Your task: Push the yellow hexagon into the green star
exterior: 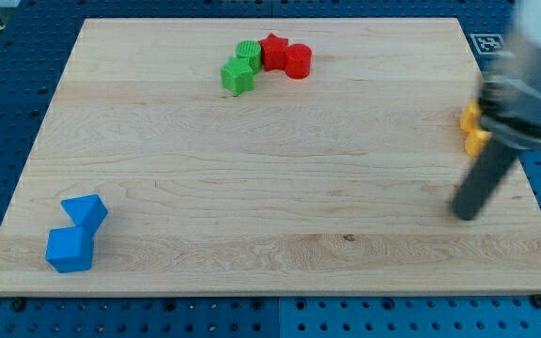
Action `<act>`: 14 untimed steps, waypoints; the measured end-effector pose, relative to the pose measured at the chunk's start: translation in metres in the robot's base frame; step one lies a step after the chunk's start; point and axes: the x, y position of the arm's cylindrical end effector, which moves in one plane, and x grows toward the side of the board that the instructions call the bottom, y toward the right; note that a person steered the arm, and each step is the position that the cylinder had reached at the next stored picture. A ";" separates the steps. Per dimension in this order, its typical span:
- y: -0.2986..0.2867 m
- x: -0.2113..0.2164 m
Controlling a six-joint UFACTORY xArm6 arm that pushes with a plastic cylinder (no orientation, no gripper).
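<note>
Two yellow blocks sit at the board's right edge, an upper one point(470, 117) and a lower one point(476, 142). Both are partly hidden behind my blurred arm, so I cannot tell which is the hexagon. Two green blocks lie at the view's top centre. The lower-left one point(238, 76) looks like the star, and the other point(249, 53) touches it on the upper right. My tip point(464, 215) moves low over the board below the yellow blocks, apart from them and far right of the green blocks.
A red star point(273, 50) and a red cylinder point(298, 61) sit right next to the green blocks. Two blue blocks point(85, 211) point(69, 249) touch each other at the bottom left. The wooden board point(252, 188) lies on a blue perforated table.
</note>
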 end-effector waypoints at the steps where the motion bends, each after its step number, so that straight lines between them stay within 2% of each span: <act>1: 0.069 -0.034; 2: 0.096 -0.103; 3: 0.083 -0.149; 5: 0.060 -0.146; 6: 0.041 -0.127; 9: -0.107 -0.117; 10: -0.104 -0.130; 11: -0.076 -0.143; 12: -0.088 -0.159; 14: -0.140 -0.153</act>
